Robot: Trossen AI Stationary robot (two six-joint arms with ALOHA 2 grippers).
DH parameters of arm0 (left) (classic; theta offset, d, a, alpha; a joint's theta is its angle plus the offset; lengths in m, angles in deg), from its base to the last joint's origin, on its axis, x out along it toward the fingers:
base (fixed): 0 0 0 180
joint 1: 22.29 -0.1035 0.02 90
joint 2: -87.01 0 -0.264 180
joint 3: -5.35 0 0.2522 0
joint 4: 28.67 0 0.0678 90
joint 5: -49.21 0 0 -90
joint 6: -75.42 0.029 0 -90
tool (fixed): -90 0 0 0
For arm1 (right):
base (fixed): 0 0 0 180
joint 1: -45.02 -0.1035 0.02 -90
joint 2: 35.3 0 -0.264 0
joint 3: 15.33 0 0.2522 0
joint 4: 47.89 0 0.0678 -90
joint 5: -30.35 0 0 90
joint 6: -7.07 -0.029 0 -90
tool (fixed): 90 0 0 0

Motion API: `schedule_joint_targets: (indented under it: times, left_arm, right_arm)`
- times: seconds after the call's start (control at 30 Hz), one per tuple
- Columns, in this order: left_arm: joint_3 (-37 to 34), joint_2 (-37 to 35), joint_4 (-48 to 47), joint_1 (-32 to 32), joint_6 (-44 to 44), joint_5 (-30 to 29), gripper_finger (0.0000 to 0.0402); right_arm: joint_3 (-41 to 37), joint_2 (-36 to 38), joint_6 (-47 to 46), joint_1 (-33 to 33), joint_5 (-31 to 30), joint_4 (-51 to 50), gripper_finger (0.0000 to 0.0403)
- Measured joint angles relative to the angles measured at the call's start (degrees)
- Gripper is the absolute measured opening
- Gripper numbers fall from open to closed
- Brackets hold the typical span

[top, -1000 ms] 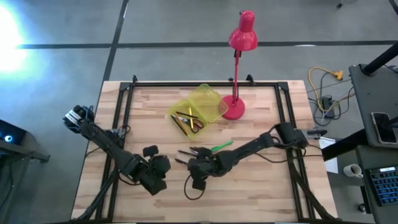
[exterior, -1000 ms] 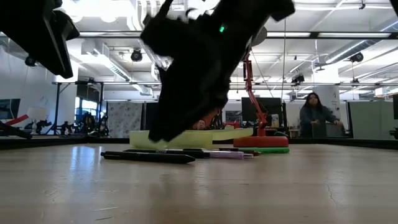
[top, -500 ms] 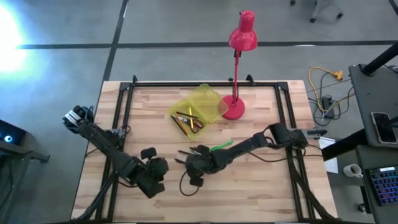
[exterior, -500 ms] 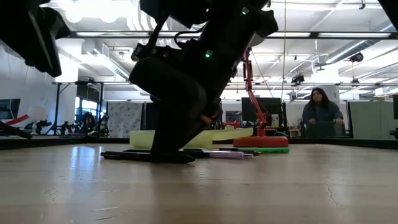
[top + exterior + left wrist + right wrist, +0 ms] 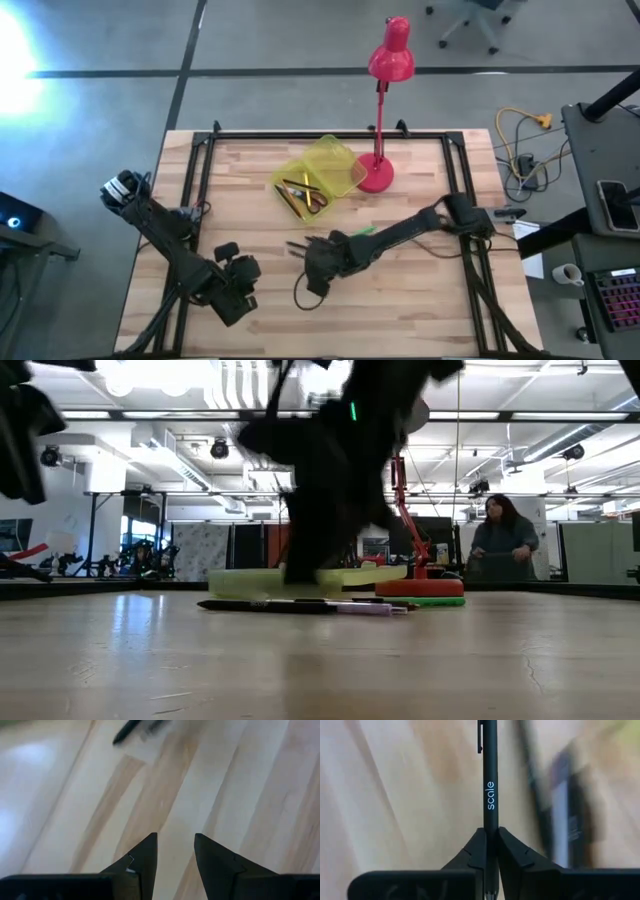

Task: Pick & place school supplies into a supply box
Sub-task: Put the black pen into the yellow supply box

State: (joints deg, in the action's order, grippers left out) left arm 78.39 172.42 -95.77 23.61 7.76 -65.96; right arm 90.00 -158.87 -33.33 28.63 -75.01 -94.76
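Right gripper point(image 5: 490, 837) pinches a dark pen point(image 5: 490, 775) near the table's middle, just short of the supply box point(image 5: 318, 180). Risk: the thin pen pivots or slips in the narrow fingertip hold during lifting.

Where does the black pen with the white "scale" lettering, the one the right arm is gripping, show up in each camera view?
High view: black pen with white lettering, at table centre, mostly under the right gripper.
Low view: cannot tell it apart; dark arm blurs the spot.
Left wrist view: cannot tell; two blurred dark pen tips only.
Right wrist view: centre, upright, clamped between the fingers.
Shared landmark: translucent yellow-green plastic pencil case.
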Motion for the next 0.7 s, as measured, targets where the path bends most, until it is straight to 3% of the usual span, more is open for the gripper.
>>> schedule_joint_targets:
  times: [0.2,0.4,0.53,0.7]
  left_arm:
    - [-1.07,0.00,0.26,2.20,-6.62,0.02,0.0115]
    - [-0.64,0.00,0.98,2.33,-8.37,-0.61,0.0115]
    - [-0.35,0.00,2.76,2.18,-8.38,-3.45,0.0115]
    - [-0.41,0.19,4.50,1.36,-6.91,-6.61,0.0115]
  right_arm:
    - [0.09,5.73,-3.48,7.59,-5.22,0.76,0.0014]
    - [0.25,5.18,-6.55,18.66,-0.97,3.37,0.0018]
    - [0.00,2.94,-6.30,24.21,4.93,6.51,0.0058]
    - [0.33,2.79,-6.20,24.90,10.04,10.15,0.0133]
